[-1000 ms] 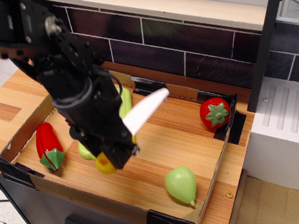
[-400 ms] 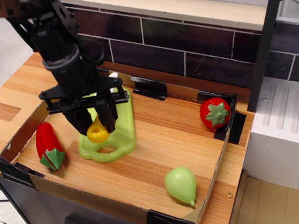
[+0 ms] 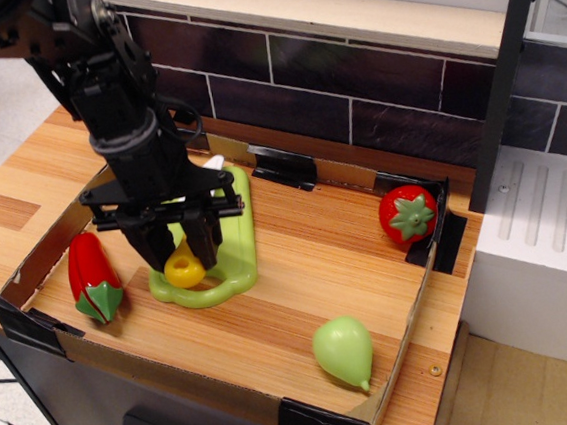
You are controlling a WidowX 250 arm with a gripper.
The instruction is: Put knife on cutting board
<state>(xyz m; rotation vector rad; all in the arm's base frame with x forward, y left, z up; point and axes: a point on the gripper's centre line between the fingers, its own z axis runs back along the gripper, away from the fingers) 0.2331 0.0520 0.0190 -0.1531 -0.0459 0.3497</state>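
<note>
My black gripper [image 3: 183,254] is clamped, I think, on the round yellow handle of the light, stiff, slick toy plastic knife [image 3: 185,269], left of centre over the flat light-green plastic cutting board [image 3: 235,249]; the handle is where I'd grip.

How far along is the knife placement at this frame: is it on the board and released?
Done: the knife has been carried to the light-green cutting board, its yellow handle low over the board's near end. In hand: the gripper brackets the handle; whether the knife rests on the board is unclear. Left: let go and lift away.
</note>
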